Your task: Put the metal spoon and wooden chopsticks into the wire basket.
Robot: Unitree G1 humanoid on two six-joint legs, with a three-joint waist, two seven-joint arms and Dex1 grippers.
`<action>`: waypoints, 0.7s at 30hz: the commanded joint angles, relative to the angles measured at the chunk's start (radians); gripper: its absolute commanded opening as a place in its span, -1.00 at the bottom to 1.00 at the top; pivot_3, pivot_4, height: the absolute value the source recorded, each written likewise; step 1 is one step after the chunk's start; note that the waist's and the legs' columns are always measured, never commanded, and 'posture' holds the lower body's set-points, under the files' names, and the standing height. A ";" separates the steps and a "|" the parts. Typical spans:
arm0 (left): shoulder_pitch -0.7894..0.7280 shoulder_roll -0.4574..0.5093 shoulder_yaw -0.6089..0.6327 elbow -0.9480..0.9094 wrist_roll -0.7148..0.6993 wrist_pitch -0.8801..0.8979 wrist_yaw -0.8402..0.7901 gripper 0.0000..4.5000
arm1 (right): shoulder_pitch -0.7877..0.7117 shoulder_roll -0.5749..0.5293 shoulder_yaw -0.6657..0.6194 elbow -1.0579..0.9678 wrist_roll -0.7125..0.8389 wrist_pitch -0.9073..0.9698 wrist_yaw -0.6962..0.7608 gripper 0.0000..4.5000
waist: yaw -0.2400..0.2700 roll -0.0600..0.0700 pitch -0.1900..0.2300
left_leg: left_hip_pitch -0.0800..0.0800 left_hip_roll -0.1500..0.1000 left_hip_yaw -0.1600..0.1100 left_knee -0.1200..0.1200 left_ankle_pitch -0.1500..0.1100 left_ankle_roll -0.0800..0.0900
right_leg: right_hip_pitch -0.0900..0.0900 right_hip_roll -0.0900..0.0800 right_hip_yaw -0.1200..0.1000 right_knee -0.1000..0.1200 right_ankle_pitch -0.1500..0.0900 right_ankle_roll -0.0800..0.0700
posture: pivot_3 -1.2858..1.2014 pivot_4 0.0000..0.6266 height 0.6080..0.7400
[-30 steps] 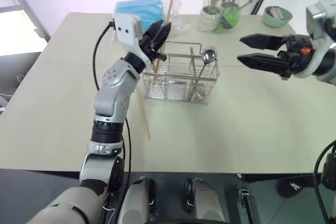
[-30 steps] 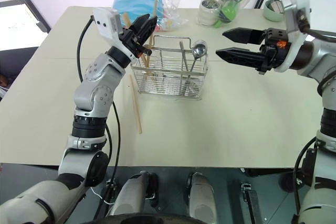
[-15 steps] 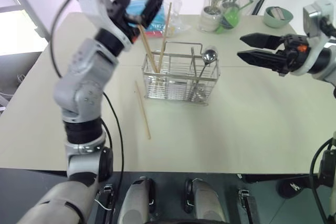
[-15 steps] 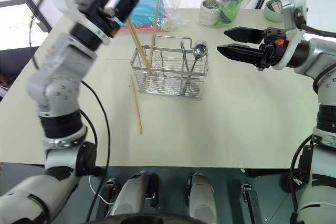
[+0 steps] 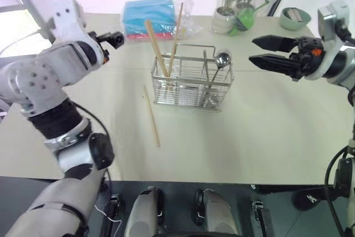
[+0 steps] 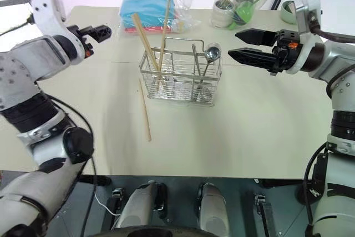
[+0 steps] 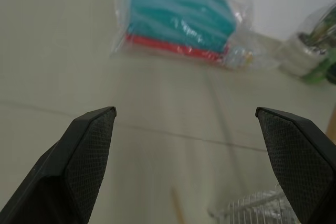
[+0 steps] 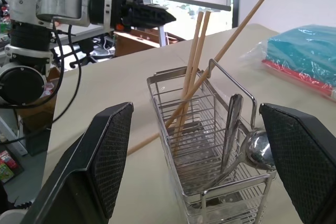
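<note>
A: Left gripper (image 6: 102, 30)?
B: Spread wide, empty — up left of the basket (image 5: 191, 83).
A: Chopsticks (image 5: 164, 54)?
B: Leaning in the basket's left end; one stick (image 5: 151, 116) lies on the table (image 5: 266, 131) beside it.
A: Spoon (image 5: 221, 59)?
B: In the basket, right end. Right gripper (image 5: 255, 49) parted, empty, off right.

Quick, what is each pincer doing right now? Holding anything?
Left pincer: open, holding nothing.
Right pincer: open, holding nothing, beside the wire basket.
</note>
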 commanded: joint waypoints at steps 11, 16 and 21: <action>-0.031 -0.218 0.011 0.209 0.228 -0.001 0.108 0.99 | -0.062 0.018 0.005 -0.001 0.000 -0.013 0.009 0.76 | -0.001 0.000 0.000 | 0.000 0.000 0.001 -0.001 0.000 -0.001 | -0.001 0.000 0.000 0.000 0.000 0.000 | 0.03 -0.52 0.50; -0.037 -0.252 -0.038 0.331 0.272 -0.072 0.054 0.99 | -0.065 0.026 0.004 -0.004 -0.001 -0.011 0.002 0.76 | 0.002 0.000 0.000 | -0.001 0.000 0.001 -0.001 0.000 -0.001 | -0.001 0.000 0.000 -0.001 0.000 0.000 | 0.03 -0.52 0.50; -0.011 -0.251 -0.080 0.415 0.330 -0.106 0.035 0.99 | -0.056 0.026 -0.004 -0.013 0.001 -0.011 -0.009 0.76 | 0.004 0.000 0.000 | -0.001 0.000 0.001 -0.001 0.000 -0.001 | -0.001 0.000 0.000 -0.001 0.000 0.000 | 0.03 -0.52 0.50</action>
